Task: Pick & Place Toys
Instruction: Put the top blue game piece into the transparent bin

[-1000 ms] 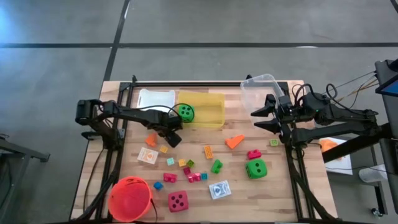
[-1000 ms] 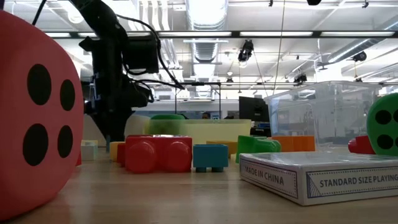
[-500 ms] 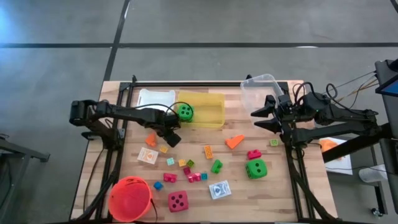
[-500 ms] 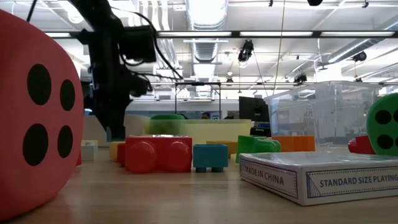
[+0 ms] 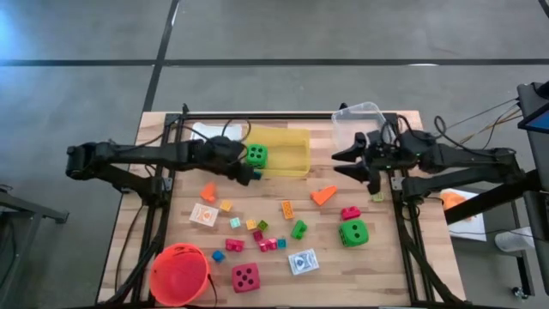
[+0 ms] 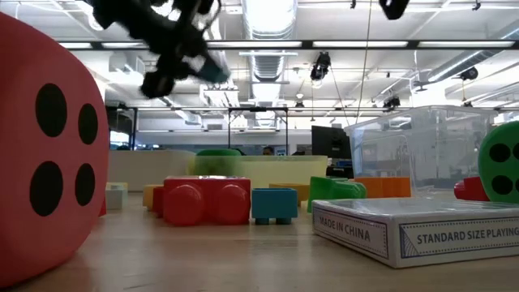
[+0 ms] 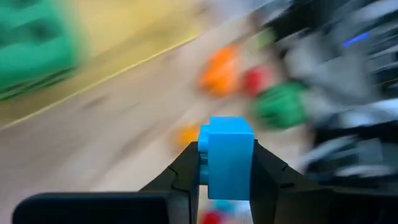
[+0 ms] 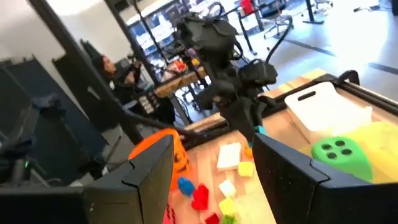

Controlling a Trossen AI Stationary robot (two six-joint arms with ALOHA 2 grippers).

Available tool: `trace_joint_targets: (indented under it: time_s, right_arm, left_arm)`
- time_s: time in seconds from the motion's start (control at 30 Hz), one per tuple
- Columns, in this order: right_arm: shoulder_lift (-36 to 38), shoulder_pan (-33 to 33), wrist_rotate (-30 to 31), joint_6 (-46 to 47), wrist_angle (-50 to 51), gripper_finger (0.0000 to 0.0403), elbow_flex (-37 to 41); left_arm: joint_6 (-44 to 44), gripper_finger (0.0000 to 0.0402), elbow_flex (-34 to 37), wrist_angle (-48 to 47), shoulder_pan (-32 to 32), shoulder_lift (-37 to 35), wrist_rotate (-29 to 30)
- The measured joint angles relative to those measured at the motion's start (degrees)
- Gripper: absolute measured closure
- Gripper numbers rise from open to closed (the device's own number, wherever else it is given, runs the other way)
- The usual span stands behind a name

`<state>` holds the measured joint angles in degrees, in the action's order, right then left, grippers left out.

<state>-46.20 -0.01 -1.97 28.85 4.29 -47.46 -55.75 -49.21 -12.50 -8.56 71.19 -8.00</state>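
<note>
The yellow bin (image 5: 279, 151) at the desk's far edge holds a green die (image 5: 256, 154). The left wrist view shows the left gripper (image 7: 227, 163) clamping a blue block (image 7: 227, 155); the right gripper (image 5: 347, 163) stands wide

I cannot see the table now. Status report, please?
Left gripper shut on blue block, beside yellow bin. Right gripper open, moving.

Open desk (image 5: 369, 257) lies along the near right edge and between the yellow bin (image 5: 279, 150) and the block scatter. Mid-desk is crowded: small blocks (image 5: 257, 232), orange wedge (image 5: 323, 195), green die (image 5: 352, 233). Orange-red bucket (image 5: 179, 274) blocks the near left corner. Left claw (image 5: 249, 174), carrying a blue block (image 7: 229, 155), hangs before the yellow bin; right claw (image 5: 347, 163) hangs beside the clear bin (image 5: 356, 124).
</note>
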Motion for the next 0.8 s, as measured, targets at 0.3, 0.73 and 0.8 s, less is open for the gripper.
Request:
trace_joint_targets:
  time_s: [0.3,0.73,0.8]
  right_arm:
    - [-9.5,-0.2,0.5,14.8,-10.5,0.0190,-0.1]
    - [-25.1,2.8,7.6,-15.5,-1.0,0.0190,-16.5]
    - [-28.2,4.4,12.9,-23.1,7.0,0.0190,-21.6]
  left_arm:
    - [-5.6,0.0321,0.0,21.2,0.0,0.2,-1.1]
    - [-21.2,0.0321,0.0,25.2,0.0,0.3,0.5]
    - [-22.8,0.0321,0.0,26.5,0.0,0.3,0.9]
